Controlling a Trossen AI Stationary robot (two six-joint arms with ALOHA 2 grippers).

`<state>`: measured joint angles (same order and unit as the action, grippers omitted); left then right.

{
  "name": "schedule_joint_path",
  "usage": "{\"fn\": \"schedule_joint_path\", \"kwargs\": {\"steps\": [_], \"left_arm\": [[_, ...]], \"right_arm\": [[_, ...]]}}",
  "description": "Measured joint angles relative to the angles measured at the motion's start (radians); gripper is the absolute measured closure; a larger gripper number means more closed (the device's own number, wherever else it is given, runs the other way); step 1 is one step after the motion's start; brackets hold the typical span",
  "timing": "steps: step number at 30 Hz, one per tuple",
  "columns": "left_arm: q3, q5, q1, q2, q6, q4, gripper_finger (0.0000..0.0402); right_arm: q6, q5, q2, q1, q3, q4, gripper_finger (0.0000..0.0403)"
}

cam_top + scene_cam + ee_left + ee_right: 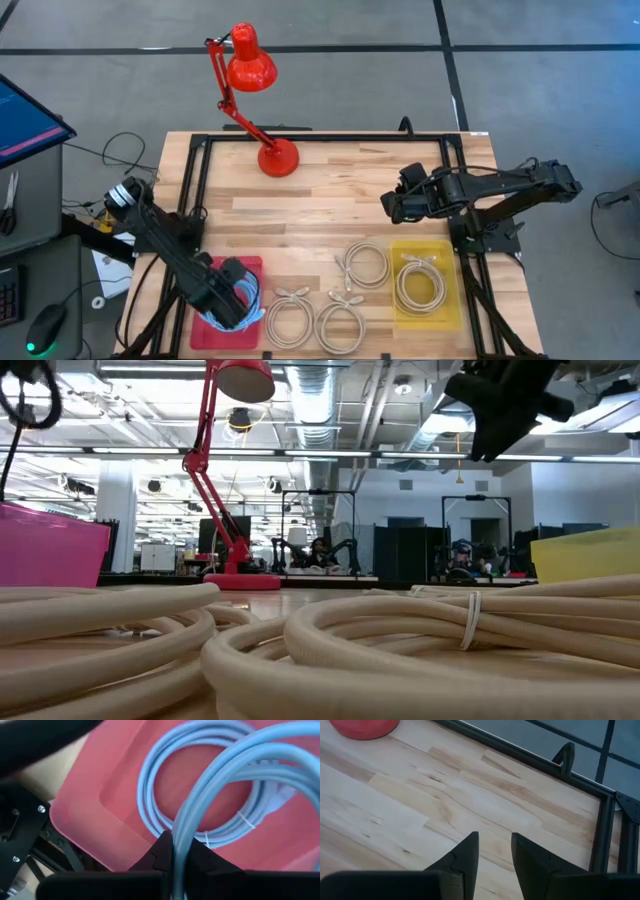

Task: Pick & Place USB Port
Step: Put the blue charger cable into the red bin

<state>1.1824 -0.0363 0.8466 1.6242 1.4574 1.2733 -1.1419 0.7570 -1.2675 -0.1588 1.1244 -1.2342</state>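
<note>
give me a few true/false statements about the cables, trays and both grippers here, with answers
1. The left gripper is shut on a blue cable over the pink tray. True.
2. The yellow tray has nothing in it. False: a cream cable coil lies in it.
3. The right gripper holds a cream cable. False: its fingers are open with nothing between them, above bare wood.
4. Three cream cable coils lie on the table between the two trays. True.
5. The red lamp stands at the table's near edge beside the trays. False: its base sits at the far edge, opposite the trays.
</note>
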Motion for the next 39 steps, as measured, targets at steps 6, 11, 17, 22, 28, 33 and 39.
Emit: {"fn": "schedule_joint_path", "kwargs": {"steps": [6, 11, 17, 22, 28, 33, 39], "left_arm": [[0.0, 0.001, 0.033, 0.065, 0.007, -0.011, 0.0385], [0.0, 0.003, 0.057, 0.086, 0.044, -0.017, 0.0385], [-0.021, 0.003, 0.096, 0.111, 0.091, -0.04, 0.0385], [-0.092, 0.007, 0.12, 0.111, 0.186, -0.099, 0.0386], [-0.132, 0.004, 0.119, 0.111, 0.199, -0.122, 0.0385], [-0.133, 0.004, 0.119, 0.111, 0.198, -0.121, 0.0352], [-0.133, 0.022, 0.117, 0.111, 0.195, -0.126, 0.0302]], "right_arm": [[-0.016, -0.001, 0.0, -0.032, 0.0, -0.028, 0.0295], [-0.018, -0.001, 0.0, -0.05, 0.0, -0.03, 0.0295], [-0.018, -0.001, 0.0, -0.051, 0.0, -0.03, 0.0295], [-0.018, -0.001, 0.0, -0.051, 0.0, -0.03, 0.0295], [-0.018, -0.001, 0.0, -0.051, 0.0, -0.03, 0.0295], [-0.018, -0.001, 0.0, -0.05, 0.0, -0.03, 0.0295], [-0.018, -0.001, 0.0, -0.05, 0.0, -0.03, 0.0295]]}}
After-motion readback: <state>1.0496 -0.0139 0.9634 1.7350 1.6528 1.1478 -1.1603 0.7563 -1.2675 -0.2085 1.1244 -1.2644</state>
